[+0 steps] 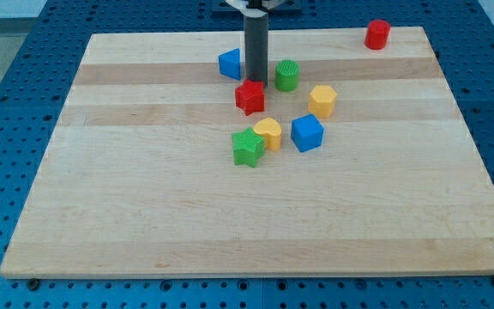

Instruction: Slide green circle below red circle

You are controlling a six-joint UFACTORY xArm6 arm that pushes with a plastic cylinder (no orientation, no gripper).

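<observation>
The green circle [286, 75] stands near the board's top middle. The red circle [377, 34] stands far off at the top right corner of the board. My tip [256, 82] is the lower end of a dark rod that comes down from the view's top. It sits just left of the green circle, between it and the blue block [229, 63], and right above the red star [250, 97]. A small gap shows between the rod and the green circle.
A yellow hexagon-like block [322, 100] lies right of the red star. Below are a yellow heart [268, 134], a blue cube [307, 133] and a green star [247, 148]. The wooden board [144, 215] lies on a blue perforated table.
</observation>
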